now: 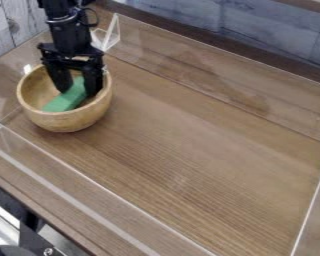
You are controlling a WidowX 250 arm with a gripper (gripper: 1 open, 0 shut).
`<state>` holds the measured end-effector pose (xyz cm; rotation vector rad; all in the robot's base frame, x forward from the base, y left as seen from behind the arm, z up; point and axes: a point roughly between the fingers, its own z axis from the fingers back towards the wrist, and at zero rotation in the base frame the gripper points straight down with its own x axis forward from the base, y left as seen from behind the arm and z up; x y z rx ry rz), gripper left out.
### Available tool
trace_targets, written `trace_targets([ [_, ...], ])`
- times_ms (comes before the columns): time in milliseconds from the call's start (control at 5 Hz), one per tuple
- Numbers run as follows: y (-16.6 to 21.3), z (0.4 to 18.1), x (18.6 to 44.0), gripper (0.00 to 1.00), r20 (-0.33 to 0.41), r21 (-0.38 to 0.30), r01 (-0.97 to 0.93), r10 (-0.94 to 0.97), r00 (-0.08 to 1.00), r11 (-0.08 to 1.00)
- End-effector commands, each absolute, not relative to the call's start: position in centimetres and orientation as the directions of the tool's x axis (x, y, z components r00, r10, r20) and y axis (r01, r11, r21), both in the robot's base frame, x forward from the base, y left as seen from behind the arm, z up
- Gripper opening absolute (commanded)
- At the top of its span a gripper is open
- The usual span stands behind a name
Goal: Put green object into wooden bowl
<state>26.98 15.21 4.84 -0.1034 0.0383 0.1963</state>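
Observation:
The wooden bowl (65, 112) sits at the left of the wooden table, round and light tan. Inside its hollow lies the green object (67, 98), a bright green flat block leaning against the inner wall. My black gripper (72, 76) hangs straight down over the bowl, open, with one finger on each side of the block's upper end and a gap showing between the fingers and the block.
Clear plastic walls (216, 60) ring the table top, with a low front wall (149, 215) near the camera. A whitish wood-plank wall stands at the far left. Bare wood surface (203, 150) stretches right of the bowl.

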Motion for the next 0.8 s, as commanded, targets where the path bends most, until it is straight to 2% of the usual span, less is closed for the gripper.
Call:
trace_targets([
  [0,15.1,6.3,28.2,1.00,0.005,-0.086,-0.247,0.249,0.969,0.965],
  [400,13.5,7.0,28.5,1.00,0.009,-0.099,-0.235,0.237,0.972,0.967],
  [600,12.6,7.1,28.5,0.00,0.007,-0.100,-0.223,0.225,0.974,0.970],
])
